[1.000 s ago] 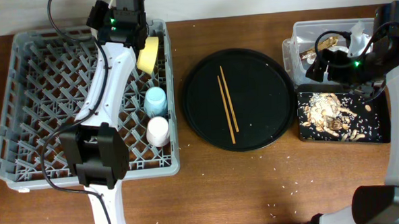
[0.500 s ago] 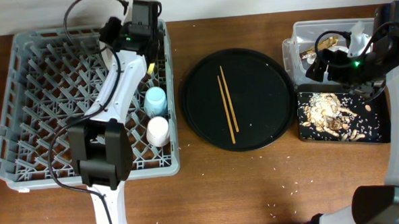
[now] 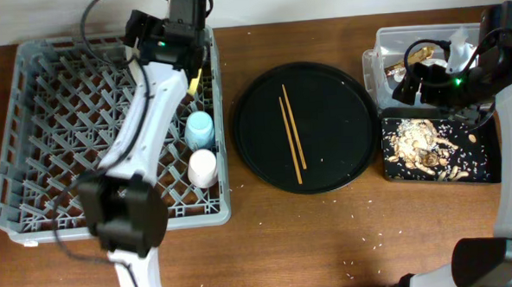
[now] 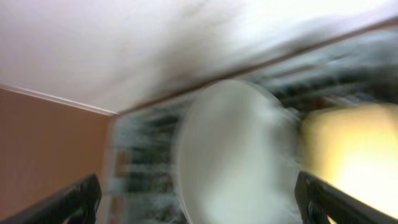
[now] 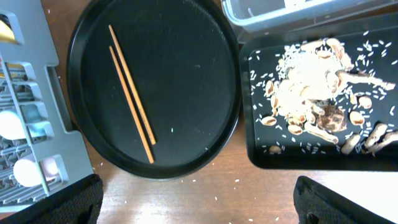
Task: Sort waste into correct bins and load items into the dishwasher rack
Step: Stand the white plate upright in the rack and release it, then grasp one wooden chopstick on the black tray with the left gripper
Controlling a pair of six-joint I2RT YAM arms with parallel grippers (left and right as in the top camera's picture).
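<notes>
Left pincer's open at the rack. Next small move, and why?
Probably lift the left pincer clear of the dishwasher rack and swing toward the chopsticks: they lie loose on the round black tray, apparently the last item outside the rack.

Even bright light; left wrist view motion-blurred.

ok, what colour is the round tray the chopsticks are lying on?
Black. The round tray shows best in the right wrist view.
</notes>
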